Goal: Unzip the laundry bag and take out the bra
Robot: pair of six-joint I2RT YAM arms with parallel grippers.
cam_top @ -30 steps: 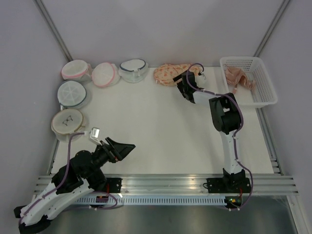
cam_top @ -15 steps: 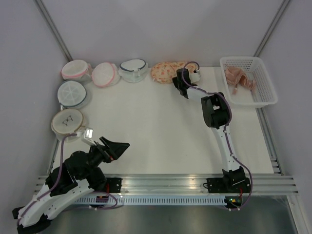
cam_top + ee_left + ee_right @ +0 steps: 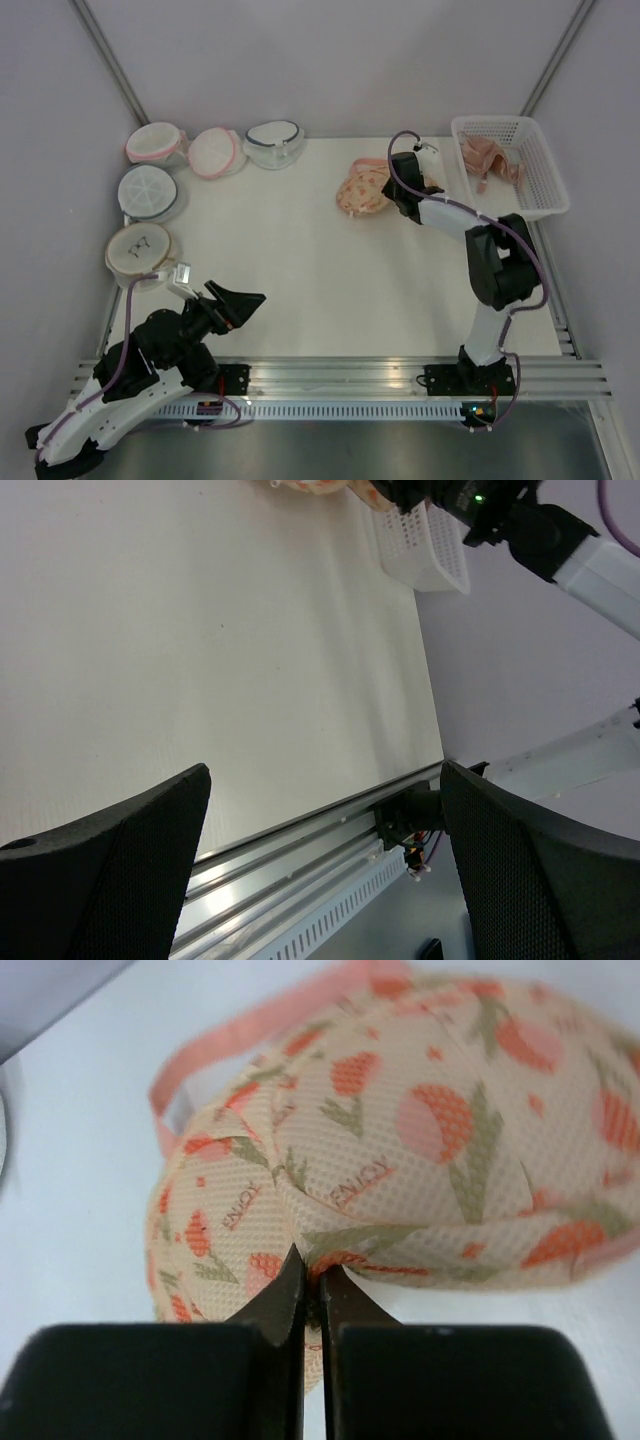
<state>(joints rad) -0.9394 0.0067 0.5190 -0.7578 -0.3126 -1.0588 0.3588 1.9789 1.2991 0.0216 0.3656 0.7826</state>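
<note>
Left edge, far to middle: five round mesh bags, no part of the task. Near-left corner: left hand, held above the table with its jaws spread wide and nothing between them. It is well apart from all task items.

Centre-right, far half of the table: laundry bag, cream-peach with an orange print, bunched. Its long axis runs roughly from near-left to far-right.

Touching the bag on its right side: right hand, jaws closed to a slit and pinching a small fold of the printed mesh. The bag extends leftward from this hand. The pink zip edge runs along the side of the bag away from the fingertips; whether it is open cannot be told.

The bra is visible and lies in the white basket.

Far right: white basket holding the peach-pink bra.

Governing relation: the right arm is much the nearer, and the zip lies across the bag from its pinch.
</note>
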